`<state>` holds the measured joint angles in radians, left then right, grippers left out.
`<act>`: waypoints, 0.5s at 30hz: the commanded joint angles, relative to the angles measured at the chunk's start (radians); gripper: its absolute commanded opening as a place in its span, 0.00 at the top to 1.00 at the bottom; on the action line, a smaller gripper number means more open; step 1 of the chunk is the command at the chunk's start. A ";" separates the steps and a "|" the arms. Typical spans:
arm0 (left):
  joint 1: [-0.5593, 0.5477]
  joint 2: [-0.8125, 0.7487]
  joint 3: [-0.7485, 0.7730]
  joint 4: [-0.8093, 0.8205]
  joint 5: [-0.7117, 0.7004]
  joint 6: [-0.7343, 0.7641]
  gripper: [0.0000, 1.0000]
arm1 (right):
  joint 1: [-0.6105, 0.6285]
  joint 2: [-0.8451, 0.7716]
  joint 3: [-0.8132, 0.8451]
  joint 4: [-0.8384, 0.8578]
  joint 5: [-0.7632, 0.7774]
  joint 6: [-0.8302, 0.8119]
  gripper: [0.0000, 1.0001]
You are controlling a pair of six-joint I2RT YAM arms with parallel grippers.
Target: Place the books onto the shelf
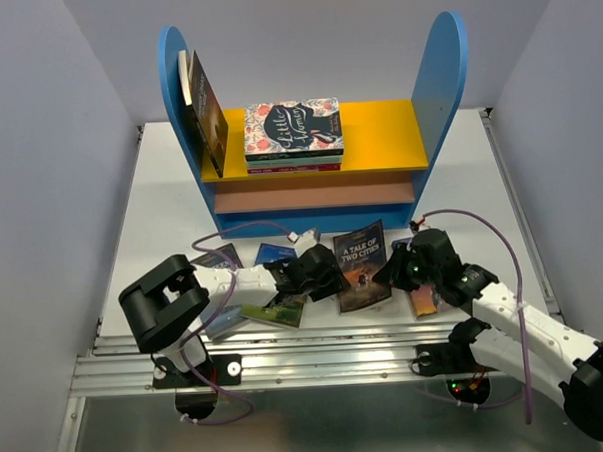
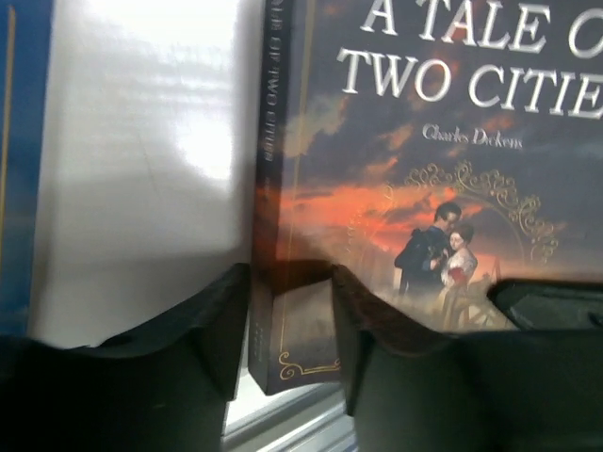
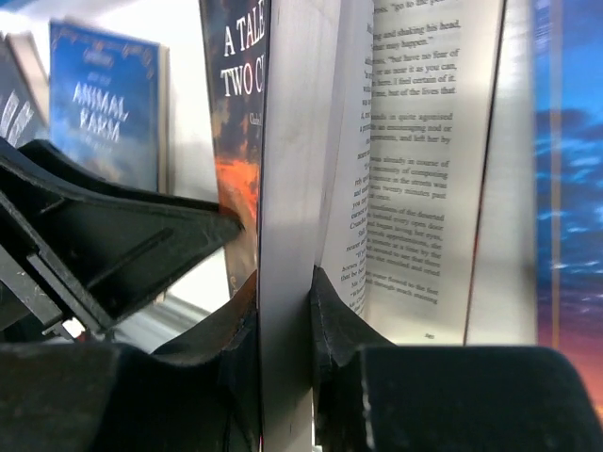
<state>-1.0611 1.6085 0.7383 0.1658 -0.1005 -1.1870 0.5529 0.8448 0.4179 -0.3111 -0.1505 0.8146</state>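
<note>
View from above of a table (image 1: 160, 192) with two robot arms at its near edge; a shelf (image 1: 445, 75) with tall blue side panels and a yellow board stands at the far end. On the yellow board a floral book (image 1: 292, 124) lies on top of a short stack; a dark book (image 1: 209, 115) leans against the left panel.

In the middle of the table, just in front of the shelf, the Tale of Two Cities paperback (image 1: 361, 265) lies tilted between the two grippers, its right edge lifted; other paperbacks (image 1: 275, 310) lie flat near it.

The left gripper (image 1: 324, 273) straddles the book's spine edge; its fingers (image 2: 212, 330) sit either side of the spine with a sliver of light on one side, and it is letting go. The right gripper (image 1: 398, 267) is clenched on the opposite edge; its fingers (image 3: 330, 320) pinch the front cover and a wad of pages, while the remaining pages fan open, print showing.

The step looks like a hand-over of this one book from left to right; most books are not yet shelved. The next move calls for the left jaws to close again, then for the right jaws to open; the loose half may swing open and catch on a board.
</note>
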 commanded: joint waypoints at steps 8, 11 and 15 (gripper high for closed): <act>-0.027 -0.451 -0.183 0.023 -0.050 0.009 0.01 | 0.025 -0.268 0.139 0.030 -0.144 -0.144 0.99; -0.027 -0.616 -0.250 0.069 -0.064 0.050 0.01 | 0.025 -0.317 0.165 0.056 -0.199 -0.155 0.99; -0.027 -0.797 -0.310 0.087 -0.073 0.098 0.01 | 0.025 -0.371 0.212 0.092 -0.325 -0.175 0.99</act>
<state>-1.0863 0.9157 0.4778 0.2028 -0.1371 -1.1561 0.5709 0.5285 0.5106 -0.4175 -0.3172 0.6754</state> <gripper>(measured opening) 0.986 0.242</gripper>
